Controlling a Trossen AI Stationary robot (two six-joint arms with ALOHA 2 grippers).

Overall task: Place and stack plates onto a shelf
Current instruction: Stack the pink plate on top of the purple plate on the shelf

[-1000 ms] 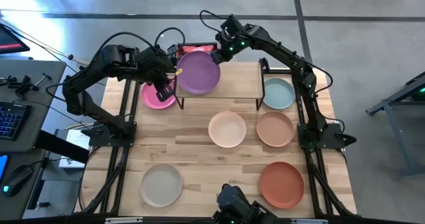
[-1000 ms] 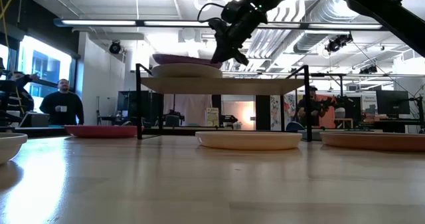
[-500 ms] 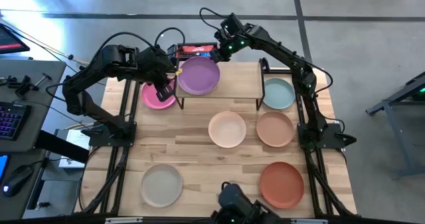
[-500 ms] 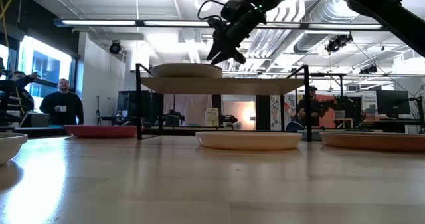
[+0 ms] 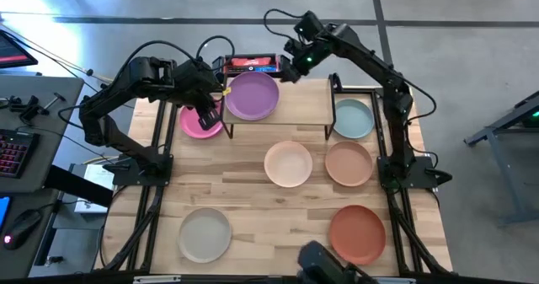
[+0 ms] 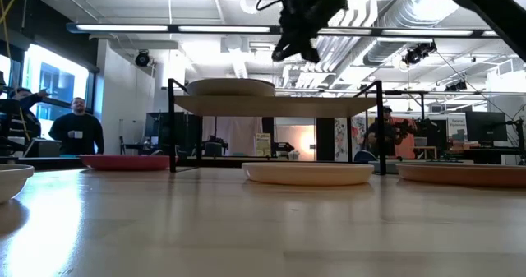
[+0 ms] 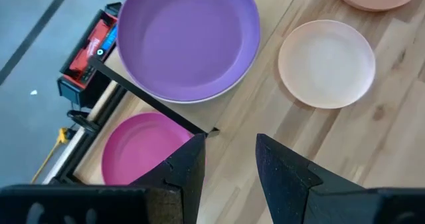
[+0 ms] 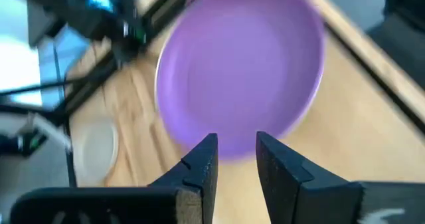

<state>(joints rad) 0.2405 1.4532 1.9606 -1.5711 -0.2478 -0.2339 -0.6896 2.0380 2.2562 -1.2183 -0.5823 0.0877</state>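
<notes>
A round matte purple plate [image 5: 251, 95] is seen stacked on a pale plate on the low light-wood shelf [image 5: 296, 105]; the right gripper [image 5: 290, 68] is moving up and away from the purple plate, fingers parted and empty; the left gripper [image 5: 207, 115] is poised over a round pink plate [image 5: 197, 124], fingers open.

The purple plate [image 8: 240, 71] was blurred in the right wrist view; whatever lay beneath it on the shelf [image 5: 299, 107] stayed hidden from above; the pink plate [image 5: 199, 123] sat partly under the left gripper [image 5: 208, 115].
</notes>
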